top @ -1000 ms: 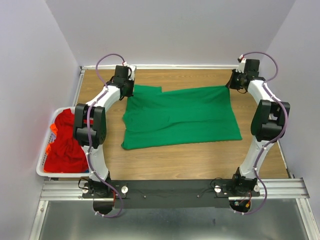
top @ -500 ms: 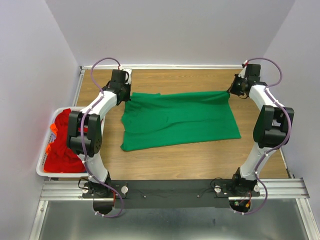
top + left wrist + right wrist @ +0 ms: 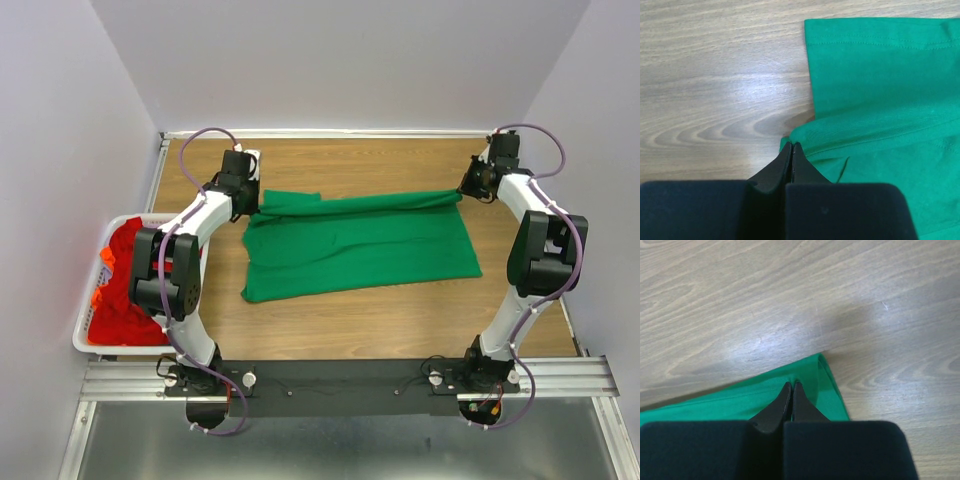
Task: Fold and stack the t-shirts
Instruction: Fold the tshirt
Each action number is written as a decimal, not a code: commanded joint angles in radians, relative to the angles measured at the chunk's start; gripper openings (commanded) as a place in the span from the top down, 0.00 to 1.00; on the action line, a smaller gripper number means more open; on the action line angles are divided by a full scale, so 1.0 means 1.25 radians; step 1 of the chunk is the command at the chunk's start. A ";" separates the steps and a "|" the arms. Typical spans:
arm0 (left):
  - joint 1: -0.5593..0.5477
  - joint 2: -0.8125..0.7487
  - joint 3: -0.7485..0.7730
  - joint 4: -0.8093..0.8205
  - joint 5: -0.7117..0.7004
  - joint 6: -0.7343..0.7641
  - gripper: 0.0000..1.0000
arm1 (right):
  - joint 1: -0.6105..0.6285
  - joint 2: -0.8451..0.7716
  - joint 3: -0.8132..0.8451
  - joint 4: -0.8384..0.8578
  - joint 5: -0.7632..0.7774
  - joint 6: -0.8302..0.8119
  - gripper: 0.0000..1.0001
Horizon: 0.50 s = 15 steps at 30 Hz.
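Fingers [image 3: 777, 170] on both arms pinch the green t-shirt [image 3: 360, 245], seemingly doubled over.

Green t-shirt [image 3: 360, 240] spread out; red t-shirts [image 3: 125, 290] heaped.

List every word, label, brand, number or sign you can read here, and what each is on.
None: no text can be read in any view.
The green t-shirt: plain cloth, no print or tag showing.
The red t-shirts in the white basket: no print visible.
The left gripper and right gripper: plain black, no markings.
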 commanded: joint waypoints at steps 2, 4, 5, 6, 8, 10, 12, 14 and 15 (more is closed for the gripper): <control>0.009 -0.030 -0.020 -0.022 -0.035 -0.012 1.00 | -0.017 0.001 -0.019 0.003 0.058 0.012 1.00; 0.009 -0.032 -0.031 -0.025 -0.033 -0.017 1.00 | -0.017 0.006 -0.024 0.002 0.065 0.018 0.99; 0.007 -0.033 -0.037 -0.027 -0.035 -0.018 1.00 | -0.018 0.006 -0.025 0.003 0.065 0.018 0.99; 0.007 -0.035 -0.039 -0.029 -0.035 -0.020 1.00 | -0.018 0.008 -0.025 0.003 0.066 0.021 0.99; 0.009 -0.040 -0.044 -0.035 -0.038 -0.029 1.00 | -0.018 0.008 -0.025 0.003 0.075 0.022 0.99; 0.007 -0.044 -0.044 -0.039 -0.044 -0.033 1.00 | -0.018 0.010 -0.030 0.003 0.080 0.024 0.99; 0.009 -0.045 -0.049 -0.044 -0.051 -0.033 1.00 | -0.018 0.015 -0.034 0.003 0.089 0.025 0.99; 0.007 -0.040 -0.056 -0.046 -0.053 -0.035 1.00 | -0.018 0.022 -0.040 0.004 0.098 0.023 1.00; 0.007 -0.039 -0.059 -0.046 -0.050 -0.036 1.00 | -0.018 0.024 -0.041 0.005 0.101 0.022 1.00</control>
